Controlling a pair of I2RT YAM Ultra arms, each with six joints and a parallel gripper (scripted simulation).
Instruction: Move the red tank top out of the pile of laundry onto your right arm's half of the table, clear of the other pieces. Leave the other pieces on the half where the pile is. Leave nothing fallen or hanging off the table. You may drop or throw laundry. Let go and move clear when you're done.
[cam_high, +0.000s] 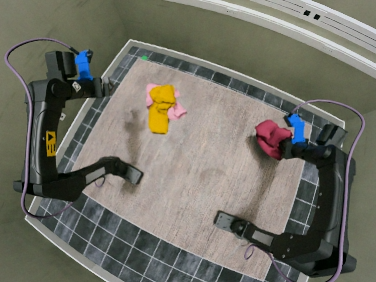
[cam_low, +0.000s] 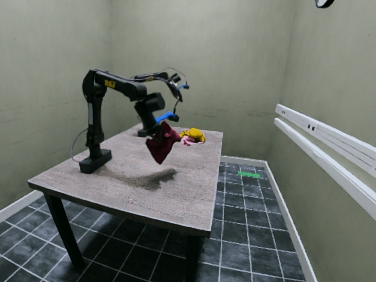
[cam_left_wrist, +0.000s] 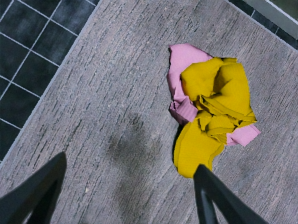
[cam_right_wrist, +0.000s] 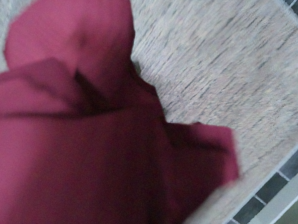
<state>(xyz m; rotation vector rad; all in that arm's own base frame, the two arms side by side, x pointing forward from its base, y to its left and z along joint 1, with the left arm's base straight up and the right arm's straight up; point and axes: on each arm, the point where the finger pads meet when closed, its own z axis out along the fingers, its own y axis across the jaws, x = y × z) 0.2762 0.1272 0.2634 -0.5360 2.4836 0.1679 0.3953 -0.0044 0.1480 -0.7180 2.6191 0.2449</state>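
The red tank top (cam_high: 273, 139) (cam_low: 162, 145) (cam_right_wrist: 80, 160) hangs bunched in the air over the right arm's half of the table. Its lowest tip is above its shadow in the exterior view. My right gripper (cam_high: 285, 148) is shut on it; the cloth hides the fingertips in the right wrist view. The yellow piece (cam_high: 159, 120) (cam_low: 194, 133) (cam_left_wrist: 220, 90) lies crumpled on the pink piece (cam_high: 178, 111) (cam_low: 189, 142) (cam_left_wrist: 179, 75) on the left arm's half. My left gripper (cam_high: 111, 86) (cam_left_wrist: 134, 164) is open and empty, raised beside this pile.
The table top (cam_high: 200, 190) (cam_low: 125, 195) (cam_left_wrist: 115, 65) carries both arm bases on one long side. Its edge runs close beyond the held cloth, with tiled floor (cam_high: 300, 200) (cam_low: 245, 250) below. Walls stand around the table.
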